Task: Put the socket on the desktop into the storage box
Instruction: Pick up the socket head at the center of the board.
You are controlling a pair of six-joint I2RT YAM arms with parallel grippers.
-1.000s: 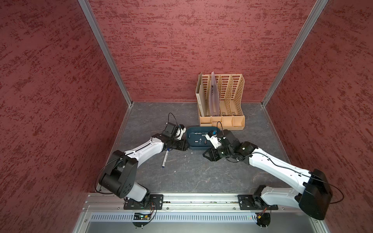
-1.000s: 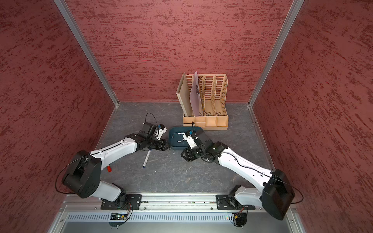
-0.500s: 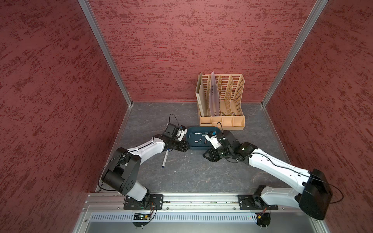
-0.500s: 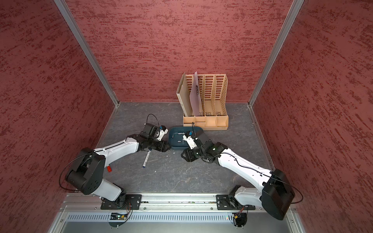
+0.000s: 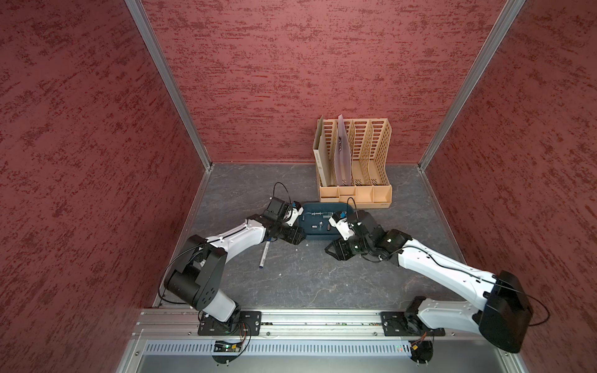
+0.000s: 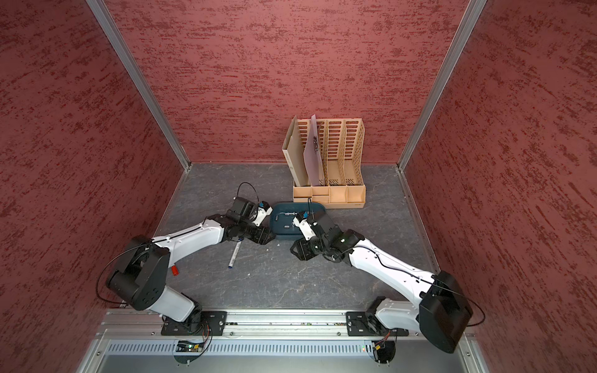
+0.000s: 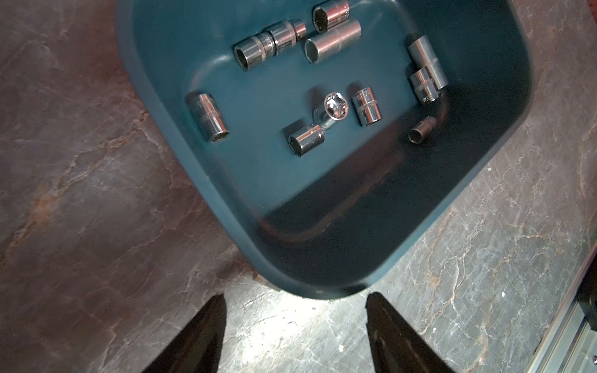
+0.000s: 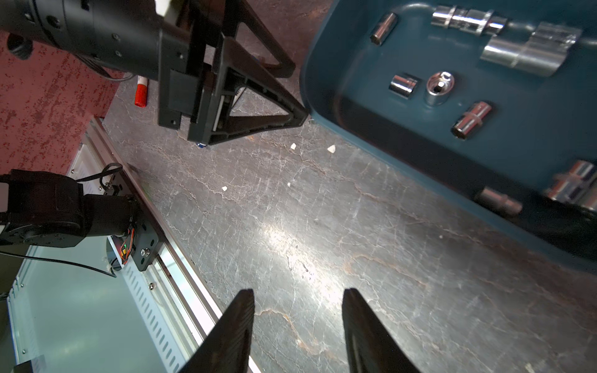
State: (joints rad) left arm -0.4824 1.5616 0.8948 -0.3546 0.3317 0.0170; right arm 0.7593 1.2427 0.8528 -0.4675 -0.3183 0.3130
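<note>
Barely shifted since a second ago, the left gripper (image 7: pixel 295 295) hangs with its jaws apart (nothing between them) over the desktop (image 7: pixel 97 193), just short of a corner of the storage box (image 7: pixel 258 181). Chrome sockets (image 7: pixel 307 140) lie scattered inside that box. Near its long side the right gripper (image 8: pixel 298 290) is likewise spread and empty. A pen (image 5: pixel 264 255) lies partly under the left arm (image 5: pixel 239 234); the file rack (image 5: pixel 355 161) stands behind the box.
</note>
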